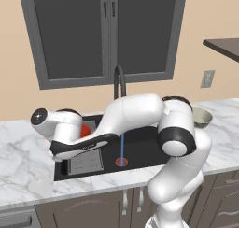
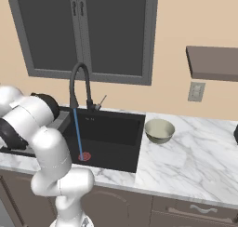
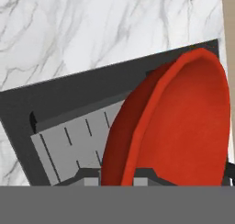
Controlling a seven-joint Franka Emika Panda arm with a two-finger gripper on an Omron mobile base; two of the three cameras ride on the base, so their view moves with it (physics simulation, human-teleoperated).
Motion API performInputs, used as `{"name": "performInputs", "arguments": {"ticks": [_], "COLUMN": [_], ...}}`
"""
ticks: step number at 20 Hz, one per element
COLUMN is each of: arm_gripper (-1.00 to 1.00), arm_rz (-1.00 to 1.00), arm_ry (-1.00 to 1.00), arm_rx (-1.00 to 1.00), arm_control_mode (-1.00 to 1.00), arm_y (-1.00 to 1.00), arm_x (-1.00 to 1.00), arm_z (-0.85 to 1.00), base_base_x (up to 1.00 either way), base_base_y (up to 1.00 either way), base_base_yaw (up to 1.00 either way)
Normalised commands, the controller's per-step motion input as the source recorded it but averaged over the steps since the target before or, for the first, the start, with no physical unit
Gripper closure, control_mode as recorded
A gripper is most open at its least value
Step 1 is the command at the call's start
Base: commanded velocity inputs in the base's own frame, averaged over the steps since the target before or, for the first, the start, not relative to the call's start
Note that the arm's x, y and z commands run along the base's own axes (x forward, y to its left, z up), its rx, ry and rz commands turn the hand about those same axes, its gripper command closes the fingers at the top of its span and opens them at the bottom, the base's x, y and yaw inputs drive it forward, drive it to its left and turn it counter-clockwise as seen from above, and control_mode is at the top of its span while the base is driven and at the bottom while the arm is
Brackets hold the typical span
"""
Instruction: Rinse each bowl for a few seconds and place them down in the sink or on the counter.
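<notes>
White marble worktop (image 2: 195, 156) carries a beige bowl (image 2: 159, 130); over the sink (image 1: 140, 147), the hand (image 3: 128, 175) grips a red bowl (image 3: 183, 126), mostly hidden by the arm.

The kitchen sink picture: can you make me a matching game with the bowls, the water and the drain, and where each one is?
Things:
1. red bowl
2. grey-beige bowl
3. water stream
4. red drain

Places:
a. standing on the marble counter beside the sink
b. falling from the black tap
c. on the bottom of the basin
d. tilted on edge over the grey ribbed tray, close to the hand

Pairs: 1-d, 2-a, 3-b, 4-c
</notes>
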Motion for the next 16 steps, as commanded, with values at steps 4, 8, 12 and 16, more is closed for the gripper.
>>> {"name": "performInputs", "arguments": {"ticks": [4, 8, 12, 16], "arm_gripper": [1.0, 1.0, 1.0, 1.0], "arm_rz": [-0.22, -0.18, -0.15, -0.1], "arm_ry": [-0.02, -0.06, -0.04, -0.01], "arm_rx": [0.0, -0.04, -0.04, -0.03], "arm_control_mode": [-1.0, -1.0, -1.0, -1.0], "arm_y": [-0.39, -0.38, -0.36, -0.29], "arm_x": [-0.17, -0.11, -0.01, 0.04], "arm_z": [0.0, 0.0, 0.0, 0.0], "base_base_x": [0.0, 0.0, 0.0, 0.0], "base_base_y": [0.0, 0.0, 0.0, 0.0], "base_base_yaw": [0.0, 0.0, 0.0, 0.0]}}
